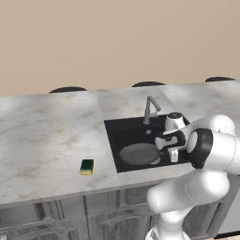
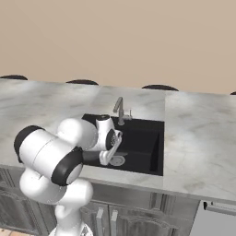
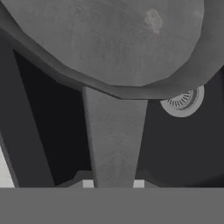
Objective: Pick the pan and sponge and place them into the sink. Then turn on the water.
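The dark grey pan (image 1: 137, 153) lies low in the black sink (image 1: 123, 129), towards its front. My gripper (image 1: 172, 153) reaches down into the basin at the pan's right. In the hand view the pan's round body (image 3: 109, 39) spreads across the top and its straight handle (image 3: 114, 135) runs down between my fingertips (image 3: 88, 184). The gripper (image 3: 113, 183) is shut on that handle. The green and yellow sponge (image 1: 86, 166) rests on the marble counter left of the sink, well apart from the hand. No water falls from the faucet (image 1: 150, 108).
The silver drain (image 3: 181, 101) shows just past the pan's rim. The faucet (image 2: 120, 109) stands at the sink's back edge, close behind my wrist. Grey marble counter (image 1: 42, 136) stretches wide on the left, with cabinet fronts (image 1: 70, 211) below.
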### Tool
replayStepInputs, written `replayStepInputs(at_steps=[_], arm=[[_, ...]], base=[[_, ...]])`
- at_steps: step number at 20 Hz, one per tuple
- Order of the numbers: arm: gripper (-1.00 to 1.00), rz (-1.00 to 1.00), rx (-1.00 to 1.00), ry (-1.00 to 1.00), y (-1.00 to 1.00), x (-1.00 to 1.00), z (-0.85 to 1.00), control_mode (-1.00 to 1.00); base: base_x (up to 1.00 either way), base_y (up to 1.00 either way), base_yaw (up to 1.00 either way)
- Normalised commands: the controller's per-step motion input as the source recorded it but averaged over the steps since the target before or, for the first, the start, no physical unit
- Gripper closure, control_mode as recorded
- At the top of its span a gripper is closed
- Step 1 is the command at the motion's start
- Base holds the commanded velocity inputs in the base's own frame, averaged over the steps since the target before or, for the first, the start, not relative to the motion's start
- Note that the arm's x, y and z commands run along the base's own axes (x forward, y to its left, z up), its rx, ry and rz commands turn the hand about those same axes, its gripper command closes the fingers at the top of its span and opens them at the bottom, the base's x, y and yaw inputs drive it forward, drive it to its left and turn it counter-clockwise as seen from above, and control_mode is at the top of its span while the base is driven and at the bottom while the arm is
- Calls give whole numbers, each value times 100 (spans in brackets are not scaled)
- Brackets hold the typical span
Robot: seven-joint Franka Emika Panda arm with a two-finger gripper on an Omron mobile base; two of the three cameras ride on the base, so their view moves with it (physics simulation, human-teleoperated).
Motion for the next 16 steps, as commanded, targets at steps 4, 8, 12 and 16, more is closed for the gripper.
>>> replayStepInputs(at_steps=[4,8,12,16], arm=[[100,0,-8,0,19,0,-5,-100],[100,0,-10,-3,6,2,-1,-100],[100,0,-12,-6,0,9,0,-100],[100,0,-13,-7,0,20,-1,-100]], base=[[0,0,0],[0,0,0],[0,0,0],[0,0,0]])
